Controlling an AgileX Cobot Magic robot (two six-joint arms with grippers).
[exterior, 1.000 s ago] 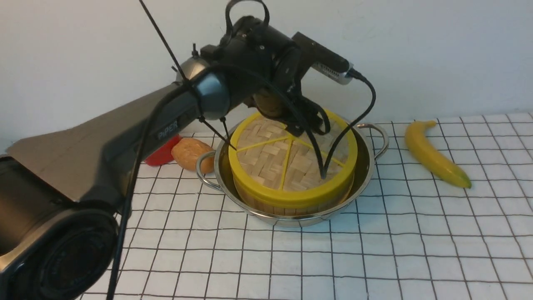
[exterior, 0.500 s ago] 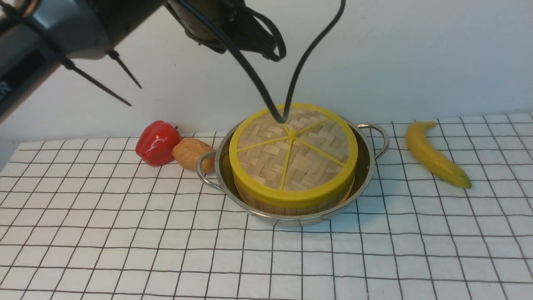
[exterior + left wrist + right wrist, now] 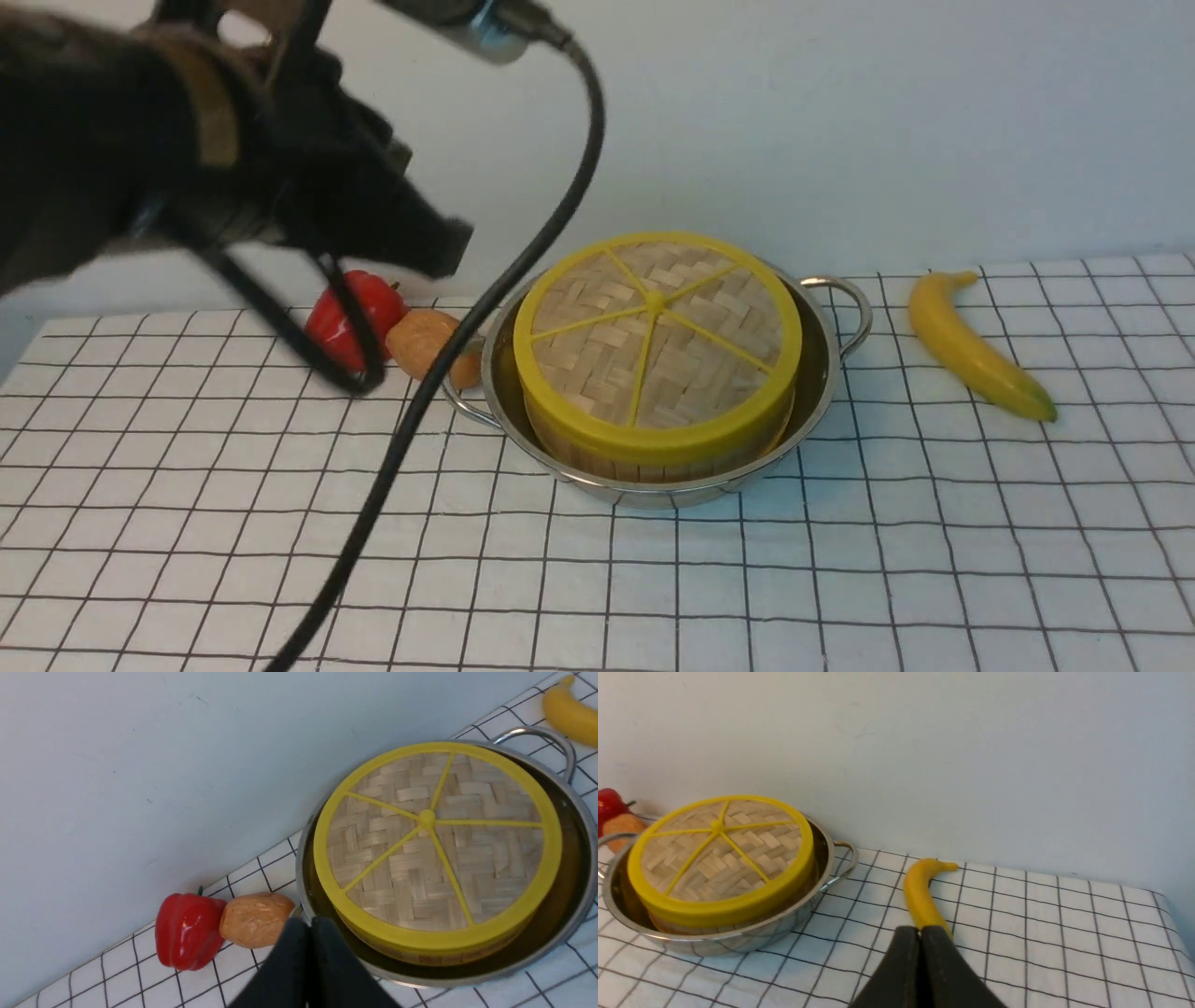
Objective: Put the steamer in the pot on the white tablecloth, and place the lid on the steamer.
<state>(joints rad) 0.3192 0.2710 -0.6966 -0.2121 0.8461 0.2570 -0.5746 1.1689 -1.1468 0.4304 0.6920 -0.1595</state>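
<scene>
Two claws were clenched on nothing: the left claw (image 3: 310, 924) showed its fingers pressed flat together in its own wrist view, and the right claw (image 3: 920, 935) did the same in its own. The lid (image 3: 656, 341) sat level on the steamer (image 3: 607, 464), its yellow rim covering the basket's top all round. The steamer stood inside the pot (image 3: 826, 373), which rested on the white tablecloth (image 3: 840, 579) over the worktop. By that lie of things, both placements looked done and the step in hand was the retreat. The next move seemed to call only for taking the arms away without brushing the pot, and for minding the black cable (image 3: 439, 383) that hung across the pot's left handle. The front view gave the left arm (image 3: 140, 159) as a dark blur raised over the left of the cloth and showed nothing of the right arm. Only the wrist views made the closed jaws plain. The left wrist view showed the red pepper (image 3: 187, 931) and the brown roll-like thing (image 3: 254, 919) whole and touching, just beside the pot, where the front view half hid them behind arm and cable. The right wrist view placed its claw on the side of the banana (image 3: 922, 891), well apart from the pot. No view showed the steamer's contents, since the lid hid them.
</scene>
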